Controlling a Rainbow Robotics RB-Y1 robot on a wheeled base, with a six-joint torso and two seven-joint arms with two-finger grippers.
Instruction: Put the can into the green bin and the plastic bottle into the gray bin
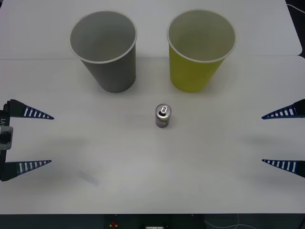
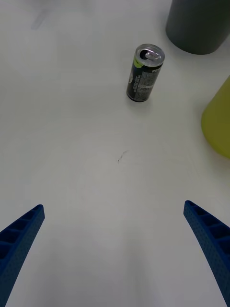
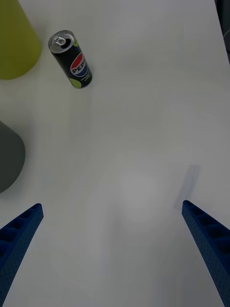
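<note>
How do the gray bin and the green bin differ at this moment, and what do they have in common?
Colour: the gray bin is gray outside, the green bin yellow-green. Side: the gray bin stands toward the robot's left, the green bin toward its right. The can stands in front of the gap between them, touching neither. Shared: both are upright cup-shaped bins of like size with white rolled rims, pale inside.

— What sort of place is this?

— A robot test bench, by the look of it, a lab rather than a home. The white table [image 1: 152, 191] is plain and bare, two panels butted together with a seam across the far part.

— Anything else?

— Under its front edge sit dark equipment with a small red button [image 1: 113, 223] and a loose white cable [image 1: 224, 222]. The two bins look staged, side by side.
</note>
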